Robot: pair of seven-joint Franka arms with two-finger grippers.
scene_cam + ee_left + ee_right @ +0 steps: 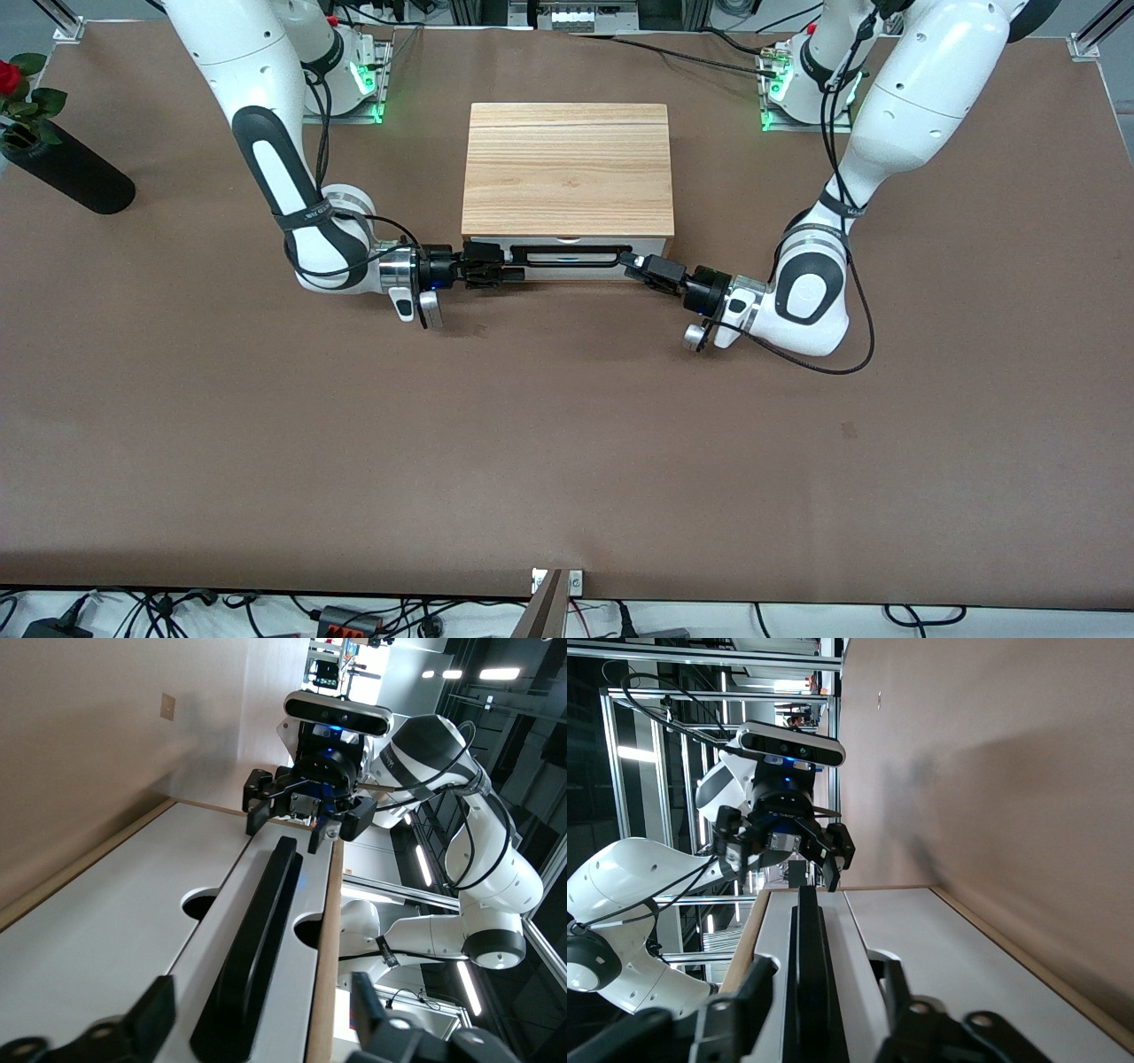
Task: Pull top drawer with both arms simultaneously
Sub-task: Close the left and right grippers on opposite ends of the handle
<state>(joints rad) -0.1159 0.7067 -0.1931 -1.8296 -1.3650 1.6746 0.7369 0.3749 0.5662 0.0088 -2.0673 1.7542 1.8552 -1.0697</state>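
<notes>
Drawer handle (567,258) between both pincers

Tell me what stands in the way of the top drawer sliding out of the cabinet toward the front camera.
Nothing visible does. The table in front of the top drawer is bare brown surface. The left gripper and right gripper sit at opposite ends of its black bar handle, fingers on either side of the bar.

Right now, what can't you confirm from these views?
- Drawer contents: top drawer is shut or nearly so; the cabinet top covers its inside in the front view.
- Grip contact: left gripper and right gripper straddle the handle ends with gaps visible; whether the fingers touch it cannot be told.
- Lower drawer: wrist views show only part of its front.
</notes>
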